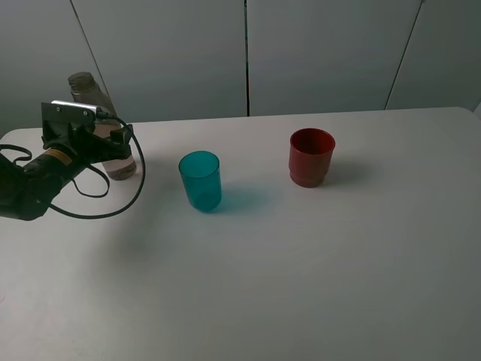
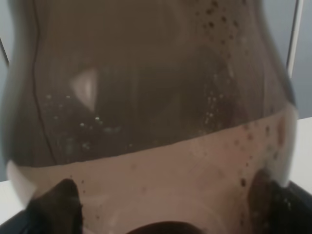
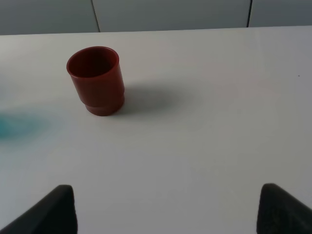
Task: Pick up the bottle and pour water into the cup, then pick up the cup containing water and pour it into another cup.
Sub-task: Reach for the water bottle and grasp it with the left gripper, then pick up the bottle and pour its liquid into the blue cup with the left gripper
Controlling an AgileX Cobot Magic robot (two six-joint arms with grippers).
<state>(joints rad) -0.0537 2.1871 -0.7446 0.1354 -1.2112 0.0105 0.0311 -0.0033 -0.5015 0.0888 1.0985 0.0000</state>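
Observation:
The bottle [image 1: 89, 92] stands upright at the far left of the table, with water in its lower part. My left gripper [image 1: 120, 147] is open with a finger on each side of its body; the bottle [image 2: 156, 97] fills the left wrist view between the fingertips [image 2: 56, 204]. The teal cup [image 1: 200, 180] stands right of the bottle, near the middle. The red cup [image 1: 311, 156] stands further right and also shows in the right wrist view [image 3: 96, 80]. My right gripper [image 3: 165, 209] is open and empty, well back from the red cup, and out of the high view.
The white table [image 1: 301, 286] ends at a far edge just behind the bottle and cups, with grey wall panels [image 1: 323, 53] beyond. The left arm's black cable [image 1: 113, 207] loops over the table between the bottle and the teal cup.

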